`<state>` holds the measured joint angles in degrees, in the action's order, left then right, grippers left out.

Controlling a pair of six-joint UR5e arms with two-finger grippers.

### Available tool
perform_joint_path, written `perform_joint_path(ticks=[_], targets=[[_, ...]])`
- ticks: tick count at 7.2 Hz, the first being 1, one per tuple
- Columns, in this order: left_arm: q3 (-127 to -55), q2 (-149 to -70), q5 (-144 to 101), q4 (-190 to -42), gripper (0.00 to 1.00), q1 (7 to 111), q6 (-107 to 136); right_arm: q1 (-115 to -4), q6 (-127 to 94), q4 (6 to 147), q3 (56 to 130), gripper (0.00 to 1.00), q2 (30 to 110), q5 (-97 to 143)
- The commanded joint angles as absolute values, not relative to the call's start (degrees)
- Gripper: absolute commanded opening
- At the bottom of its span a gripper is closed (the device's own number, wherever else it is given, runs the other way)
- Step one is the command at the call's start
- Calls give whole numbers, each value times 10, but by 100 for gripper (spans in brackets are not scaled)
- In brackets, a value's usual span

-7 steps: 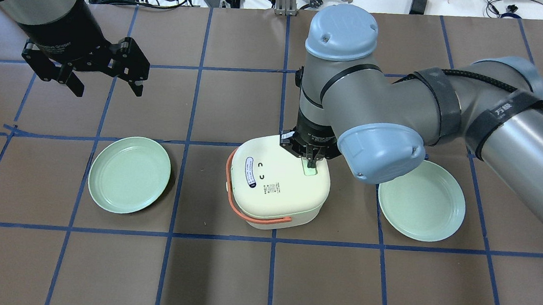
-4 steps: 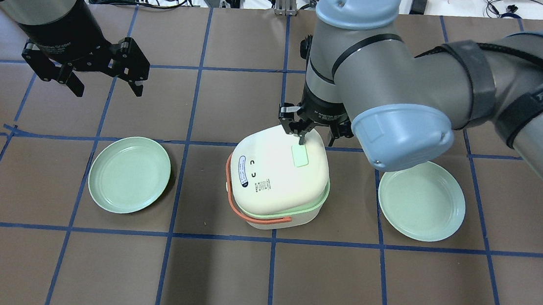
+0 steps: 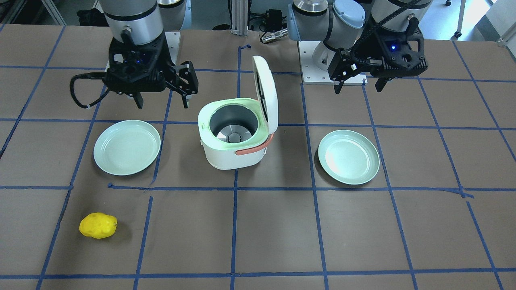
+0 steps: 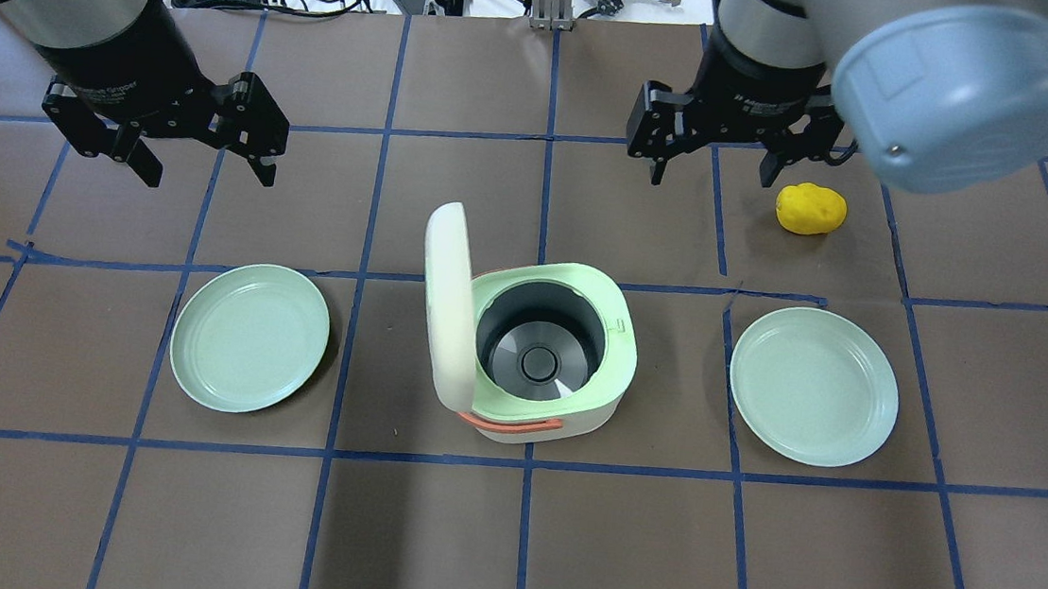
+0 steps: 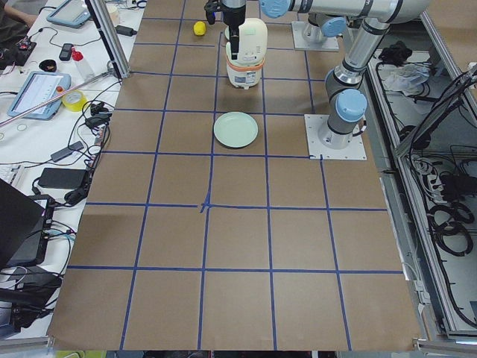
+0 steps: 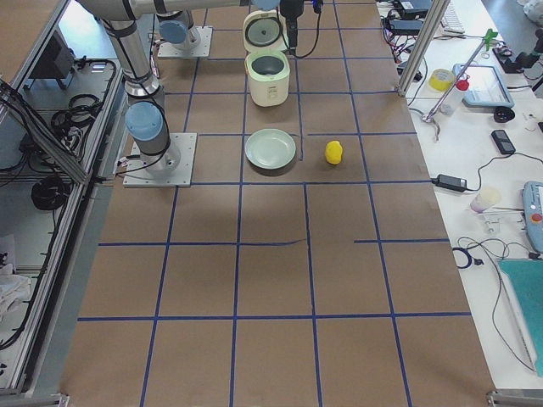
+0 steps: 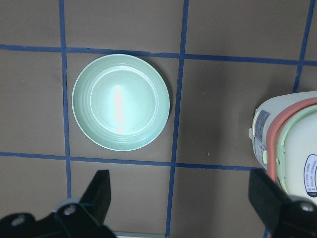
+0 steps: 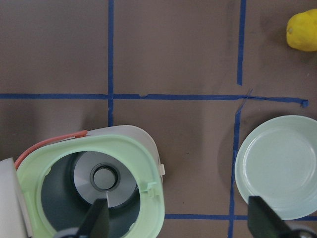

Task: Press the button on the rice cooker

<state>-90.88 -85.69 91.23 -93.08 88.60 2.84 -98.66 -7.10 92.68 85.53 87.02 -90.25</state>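
Observation:
The white rice cooker (image 4: 527,371) (image 3: 234,137) stands at the table's middle with its lid (image 4: 445,307) (image 3: 267,94) swung upright, and the grey inner pot shows. The button is hidden; no view shows it on the raised lid. My right gripper (image 4: 713,167) (image 3: 162,102) is open and empty, above the table beyond the cooker and apart from it. Its wrist view looks down on the open cooker (image 8: 94,178). My left gripper (image 4: 210,174) (image 3: 358,88) is open and empty, to the left of the cooker and beyond it.
Two pale green plates flank the cooker, one left (image 4: 250,337) (image 7: 121,101) and one right (image 4: 813,386) (image 8: 280,166). A yellow potato-like object (image 4: 811,209) (image 3: 98,225) lies beyond the right plate. Cables and gear lie along the far edge.
The right gripper has lifted off the lid, moved away to the far side and opened. The lid has sprung from shut to upright. The left arm has not moved.

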Motion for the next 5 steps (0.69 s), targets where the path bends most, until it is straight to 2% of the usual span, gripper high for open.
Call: perform_joint_path(ticks=[1, 5], targets=[[-909, -857, 912, -931, 100, 886, 28, -923, 7, 910, 821, 100, 871, -903], [-909, -857, 912, -931, 100, 886, 29, -911, 14, 915, 816, 100, 872, -905]])
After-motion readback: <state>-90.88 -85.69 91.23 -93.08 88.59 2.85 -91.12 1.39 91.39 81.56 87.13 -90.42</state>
